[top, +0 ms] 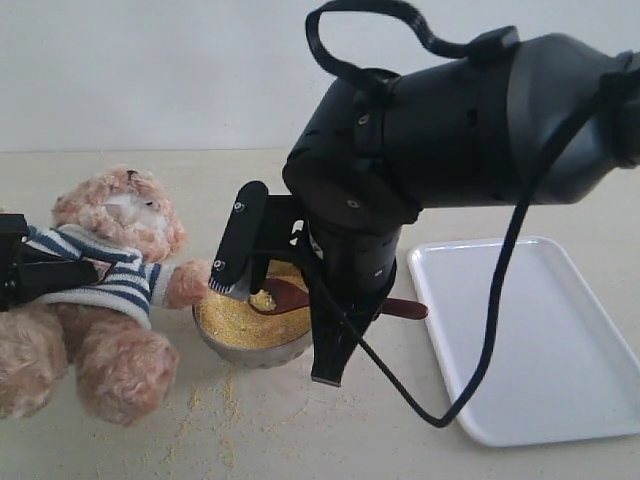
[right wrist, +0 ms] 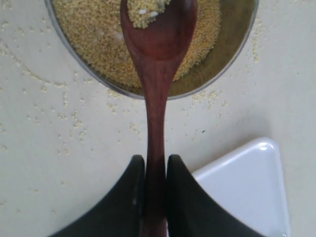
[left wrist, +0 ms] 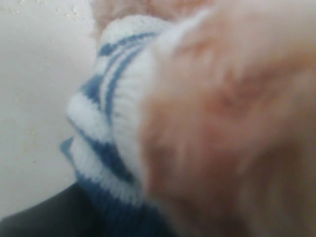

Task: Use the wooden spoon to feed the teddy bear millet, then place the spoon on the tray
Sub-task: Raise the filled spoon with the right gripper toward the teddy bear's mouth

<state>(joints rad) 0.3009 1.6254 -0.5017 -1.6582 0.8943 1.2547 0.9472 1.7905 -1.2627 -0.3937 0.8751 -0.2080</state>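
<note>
Right wrist view has the right fingers (right wrist: 123, 202) clamped on the handle of the wooden spoon (right wrist: 157, 74), whose bowl carries a little millet (right wrist: 145, 12) above the grain-filled steel bowl (right wrist: 237, 39); loose grains dot the surface (right wrist: 49, 173), and a corner of the tray (right wrist: 247, 187) lies just beside. Exterior view shows the teddy bear (top: 110, 270) beside that bowl, 1 paw at its rim, with the left fingers (top: 55, 272) against its striped shirt, though I cannot tell whether they grip it.

Bear (top: 110, 290) left; bowl (top: 232, 346) middle; tray (top: 545, 345) right
</note>
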